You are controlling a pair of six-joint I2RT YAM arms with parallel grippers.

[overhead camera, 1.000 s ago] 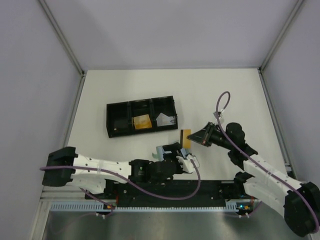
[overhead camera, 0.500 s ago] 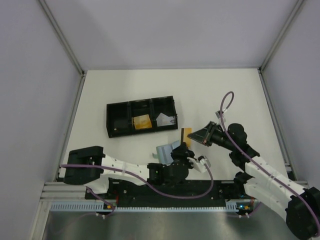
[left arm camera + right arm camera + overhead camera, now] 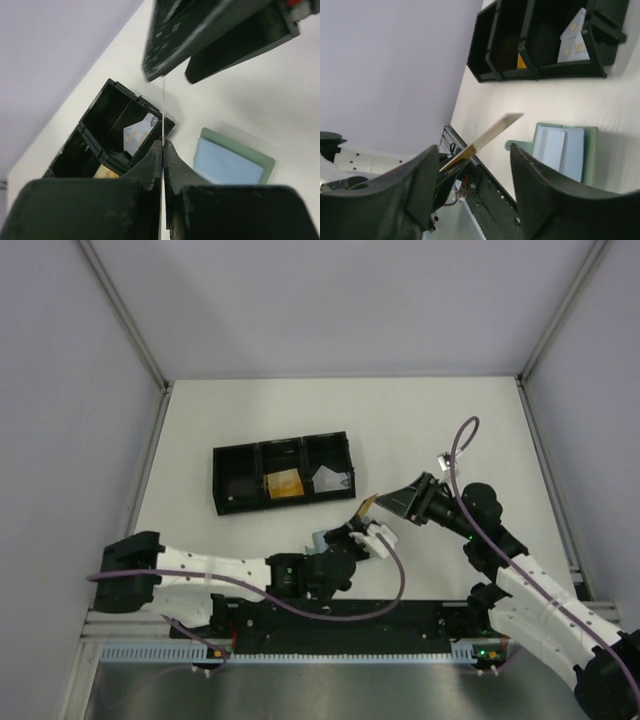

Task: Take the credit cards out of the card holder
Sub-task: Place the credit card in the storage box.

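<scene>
Left fingers [image 3: 150,167] are rising off the holder [image 3: 227,165], now clenching the card [image 3: 492,132].
Right fingers [image 3: 545,185], released, are straddling it; holder is lying flat on the tabletop [image 3: 450,430].

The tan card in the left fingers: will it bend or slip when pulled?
Probably stiff: the tan card juts straight from the left fingers, no sag. Likely light: edge-on it is a hairline. Smooth faces may slip from a narrow pinch.

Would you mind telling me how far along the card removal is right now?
Done: an orange card and a silvery card lie in the black tray. In hand: the left gripper is shut on a tan card; the right gripper is open. Left: putting it down; whether the card holder hides more is unclear.
</scene>
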